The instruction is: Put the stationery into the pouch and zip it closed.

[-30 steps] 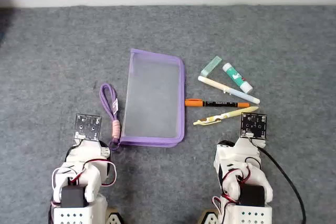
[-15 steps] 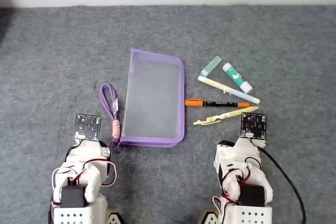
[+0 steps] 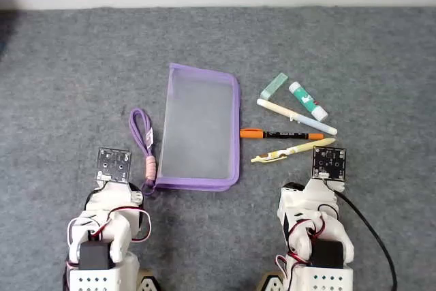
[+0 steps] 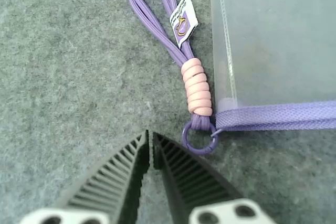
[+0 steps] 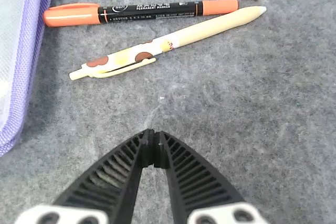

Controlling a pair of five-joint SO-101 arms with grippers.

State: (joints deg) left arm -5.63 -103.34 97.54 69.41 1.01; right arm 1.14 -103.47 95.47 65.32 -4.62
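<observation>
A clear pouch with purple trim (image 3: 201, 127) lies flat mid-table, its purple cord loop (image 3: 142, 134) and pink bead pull (image 4: 198, 92) at its near left corner. Right of it lie an orange marker (image 3: 281, 134), a yellow pen (image 3: 293, 150), a white pen (image 3: 296, 116), a glue stick (image 3: 308, 101) and a pale green eraser (image 3: 274, 86). My left gripper (image 4: 150, 144) is shut with nothing in it, just short of the pull's ring (image 4: 200, 136). My right gripper (image 5: 154, 139) is shut with nothing in it, on the mat short of the yellow pen (image 5: 168, 42) and orange marker (image 5: 142, 11).
Grey felt mat (image 3: 82, 80) covers the table up to a white wall at the back. Both arm bases (image 3: 102, 257) stand at the near edge. A black cable (image 3: 371, 236) trails from the right arm.
</observation>
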